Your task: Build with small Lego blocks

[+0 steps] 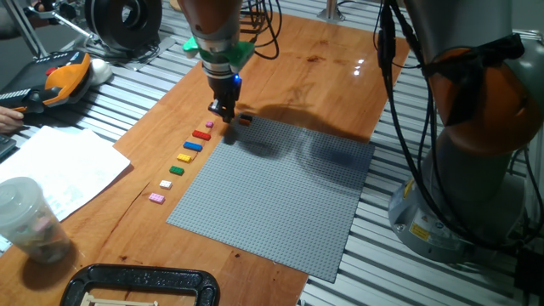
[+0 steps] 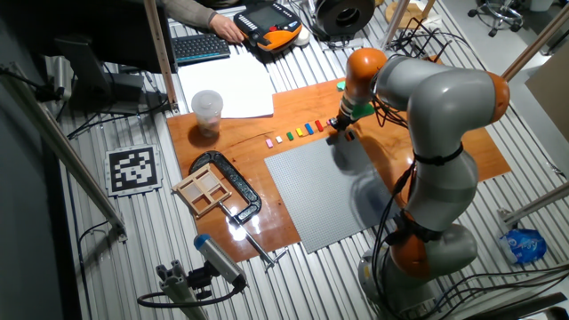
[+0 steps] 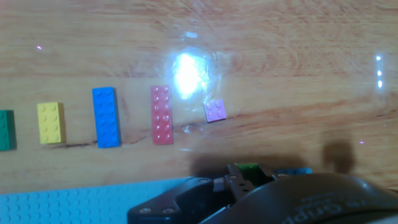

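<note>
The small Lego blocks lie in a row on the wooden table (image 1: 323, 76), along the left edge of the grey baseplate (image 1: 280, 195): pink (image 1: 156, 197), white (image 1: 166, 184), green (image 1: 177, 171), yellow (image 1: 184, 157), blue (image 1: 192, 146), red (image 1: 201, 134) and a tiny pink one (image 1: 209, 125). An orange-and-dark block (image 1: 245, 120) sits at the baseplate's far corner. My gripper (image 1: 224, 110) hangs low between the tiny pink block and that corner, and its fingers are too small to read. In the hand view I see yellow (image 3: 50, 123), blue (image 3: 106, 117), red (image 3: 161, 115) and tiny pink (image 3: 216, 110).
A plastic cup (image 1: 25, 221), paper sheets (image 1: 55, 166) and a black clamp (image 1: 140, 285) sit at the left and front. An orange pendant (image 1: 68, 76) lies at the far left. A wooden tray (image 2: 206, 188) sits by the clamp. The arm's base (image 1: 476, 127) stands at the right.
</note>
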You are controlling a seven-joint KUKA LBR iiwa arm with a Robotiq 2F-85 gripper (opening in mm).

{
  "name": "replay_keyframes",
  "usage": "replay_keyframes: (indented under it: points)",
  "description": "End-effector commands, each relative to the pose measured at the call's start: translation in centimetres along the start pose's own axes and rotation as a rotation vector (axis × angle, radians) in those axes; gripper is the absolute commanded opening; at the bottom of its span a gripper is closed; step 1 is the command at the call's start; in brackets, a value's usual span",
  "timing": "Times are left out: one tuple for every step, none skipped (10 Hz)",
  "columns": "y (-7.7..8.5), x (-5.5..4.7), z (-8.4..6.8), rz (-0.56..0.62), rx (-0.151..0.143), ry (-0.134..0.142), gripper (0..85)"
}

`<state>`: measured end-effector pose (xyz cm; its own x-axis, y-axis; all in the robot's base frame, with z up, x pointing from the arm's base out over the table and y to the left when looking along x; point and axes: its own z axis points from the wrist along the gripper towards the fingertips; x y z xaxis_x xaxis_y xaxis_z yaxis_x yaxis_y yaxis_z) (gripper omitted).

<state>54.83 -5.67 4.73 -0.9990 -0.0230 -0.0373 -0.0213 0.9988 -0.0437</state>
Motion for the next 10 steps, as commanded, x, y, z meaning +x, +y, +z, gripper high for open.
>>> replay_keyframes:
  points:
    - [0.0, 0.3, 0.0, 0.001, 0.006, -0.004, 0.0]
    - [0.1, 0.8, 0.2, 0.001, 0.003, -0.008, 0.0]
    - [0.1, 1.0, 0.3, 0.002, 0.003, -0.01, 0.0]
    - [0.1, 1.1, 0.4, 0.001, 0.005, -0.014, 0.0]
    - [-0.1, 1.2, 0.6, -0.002, 0.005, -0.017, 0.0]
    - [-0.3, 1.4, 0.8, -0.004, 0.002, -0.021, 0.0]
    - [-0.2, 1.5, 0.8, -0.002, 0.002, -0.019, 0.0]
    - [-0.2, 1.5, 0.8, -0.002, 0.003, -0.019, 0.0]
    - [-0.2, 1.4, 0.9, -0.001, 0.005, -0.02, 0.0]
    - [-0.2, 1.4, 0.9, -0.002, 0.005, -0.02, 0.0]
